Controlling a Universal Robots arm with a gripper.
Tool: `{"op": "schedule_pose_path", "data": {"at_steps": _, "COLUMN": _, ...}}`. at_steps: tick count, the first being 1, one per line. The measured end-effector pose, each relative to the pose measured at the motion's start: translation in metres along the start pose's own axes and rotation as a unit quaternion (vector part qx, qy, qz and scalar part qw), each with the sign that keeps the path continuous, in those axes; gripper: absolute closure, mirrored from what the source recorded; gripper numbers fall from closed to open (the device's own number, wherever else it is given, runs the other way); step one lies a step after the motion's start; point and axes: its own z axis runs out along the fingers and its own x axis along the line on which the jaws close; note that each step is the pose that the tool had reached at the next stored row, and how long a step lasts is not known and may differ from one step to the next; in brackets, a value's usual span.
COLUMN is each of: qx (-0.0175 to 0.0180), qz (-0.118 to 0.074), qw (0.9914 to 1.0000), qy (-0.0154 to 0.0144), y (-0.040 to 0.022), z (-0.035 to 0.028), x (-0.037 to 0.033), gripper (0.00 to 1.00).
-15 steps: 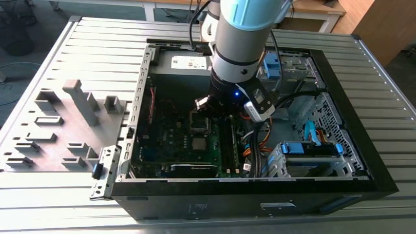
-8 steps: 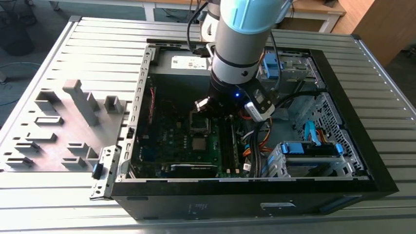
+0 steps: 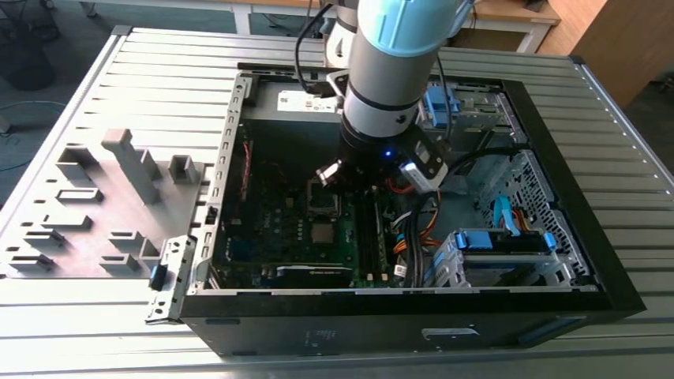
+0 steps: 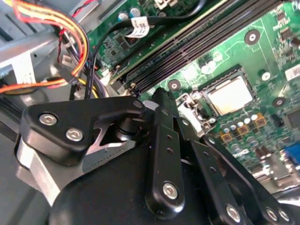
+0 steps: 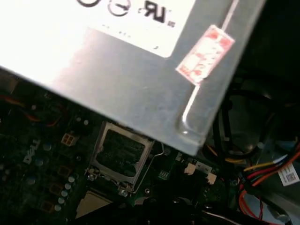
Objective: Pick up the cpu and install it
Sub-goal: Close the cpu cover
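Pincer [image 4: 161,101] linkage foremost in the second wrist view; the pincer is shut. It hangs inside the computer case [image 3: 368,332], above the motherboard [image 4: 272,51]. The cpu [image 4: 230,95] lies in its socket, clear of the pincer.

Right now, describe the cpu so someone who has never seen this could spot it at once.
Look inside the open computer case, on the green motherboard beside the black memory slots. The cpu is the flat square whose pale metal top stands out from both.
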Motion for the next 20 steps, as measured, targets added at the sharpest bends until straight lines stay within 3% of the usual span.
{"op": "schedule_pose_path", "data": {"at_steps": 2, "qx": 0.0000, "qz": -0.011, "qw": 0.99994, "qy": 0.0007, "y": 0.0000, "z": 0.0001, "x": 0.0001, "gripper": 0.89}}
{"op": "schedule_pose_path", "data": {"at_steps": 9, "qx": -0.0001, "qz": -0.019, "qw": 0.99981, "qy": 0.0012, "y": 0.0000, "z": 0.0003, "x": 0.0000, "gripper": 0.89}}
{"op": "schedule_pose_path", "data": {"at_steps": 14, "qx": -0.0002, "qz": -0.060, "qw": 0.99820, "qy": 0.0036, "y": 0.0001, "z": 0.0015, "x": -0.0001, "gripper": 0.89}}
{"op": "schedule_pose_path", "data": {"at_steps": 20, "qx": -0.0003, "qz": -0.067, "qw": 0.99774, "qy": 0.0041, "y": 0.0053, "z": 0.0051, "x": -0.0018, "gripper": 0.89}}
